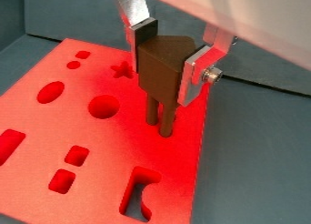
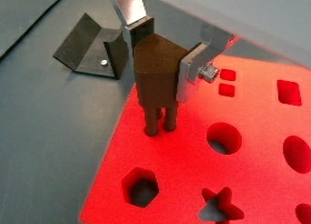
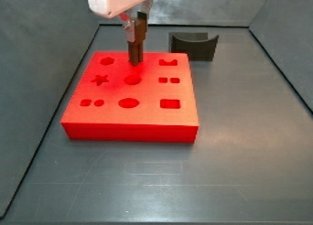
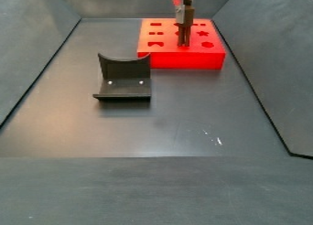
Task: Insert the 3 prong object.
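My gripper (image 1: 168, 56) is shut on the 3 prong object (image 1: 158, 71), a brown narrow piece held upright with its thin prongs (image 1: 161, 118) pointing down. The prong tips reach the top of the flat red board (image 1: 73, 187) close to one edge; I cannot tell whether they sit in holes. Both wrist views show this, with the gripper (image 2: 165, 53) round the object (image 2: 155, 73) above the board (image 2: 255, 168). In one side view the gripper (image 3: 134, 20) (image 4: 184, 4) holds the object (image 3: 134, 44) (image 4: 185, 26) over the board's back part (image 3: 132, 128) (image 4: 184, 58), in the other over its front part.
The red board has several shaped holes: star, circles, ovals, squares. The dark fixture (image 4: 123, 78) stands on the grey floor apart from the board; it also shows in a side view (image 3: 193, 46) and a wrist view (image 2: 91, 47). Grey walls enclose the floor.
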